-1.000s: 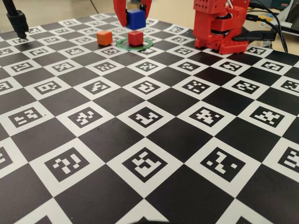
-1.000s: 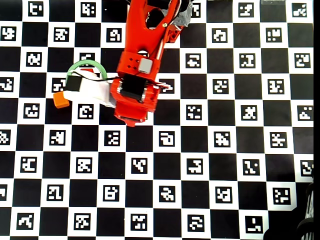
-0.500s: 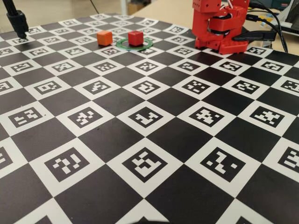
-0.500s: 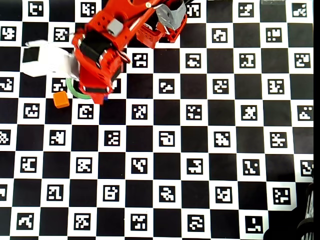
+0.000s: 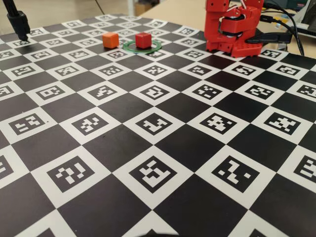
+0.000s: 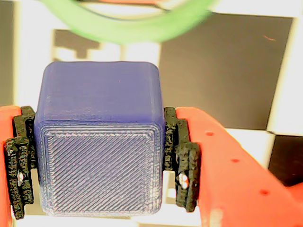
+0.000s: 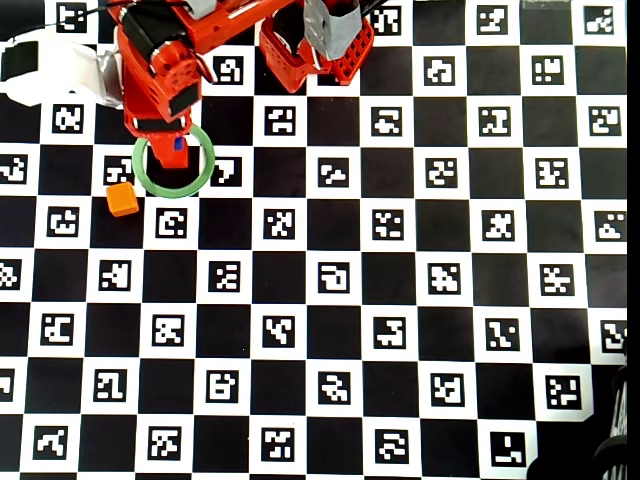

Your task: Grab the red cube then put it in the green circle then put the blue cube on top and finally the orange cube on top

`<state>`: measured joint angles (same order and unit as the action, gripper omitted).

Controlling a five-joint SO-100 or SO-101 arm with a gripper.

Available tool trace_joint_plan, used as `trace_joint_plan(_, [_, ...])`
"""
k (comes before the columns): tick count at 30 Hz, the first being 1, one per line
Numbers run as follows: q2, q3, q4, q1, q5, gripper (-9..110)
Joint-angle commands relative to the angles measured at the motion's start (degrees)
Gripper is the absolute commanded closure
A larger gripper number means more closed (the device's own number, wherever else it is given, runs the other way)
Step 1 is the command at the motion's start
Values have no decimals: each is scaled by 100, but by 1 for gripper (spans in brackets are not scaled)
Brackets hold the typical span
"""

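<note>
Two black pads [image 6: 184, 161] of the end effector [image 6: 102, 163] are squeezing the blue cube [image 6: 100, 142] near the green ring [image 7: 173, 165].

The place looked like a robotics lab or research workspace rather than a home. The whole work surface was a large flat black-and-white checkerboard mat [image 5: 163, 143] whose white squares each carried a small square coded marker, the kind of printed pattern used for camera calibration; it filled the overhead view [image 7: 400, 300] too. At the far right of the fixed view a red, 3D-printed plastic robot arm base [image 5: 232, 29] stood on the mat, with black cables [image 5: 284, 27] trailing behind it. At the far left a black clamp-like stand [image 5: 17, 22] rose from the board. Beyond the mat lay a pale wooden tabletop [image 5: 177, 10].
</note>
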<state>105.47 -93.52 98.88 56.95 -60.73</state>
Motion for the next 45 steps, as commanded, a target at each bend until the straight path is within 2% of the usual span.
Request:
trace_joint_plan(1, [510, -193, -176, 141, -141, 92])
trace_joint_plan(17, [396, -1837, -2109, 167, 62, 93])
trace_joint_plan(45, [79, -2637, -3059, 229, 53, 93])
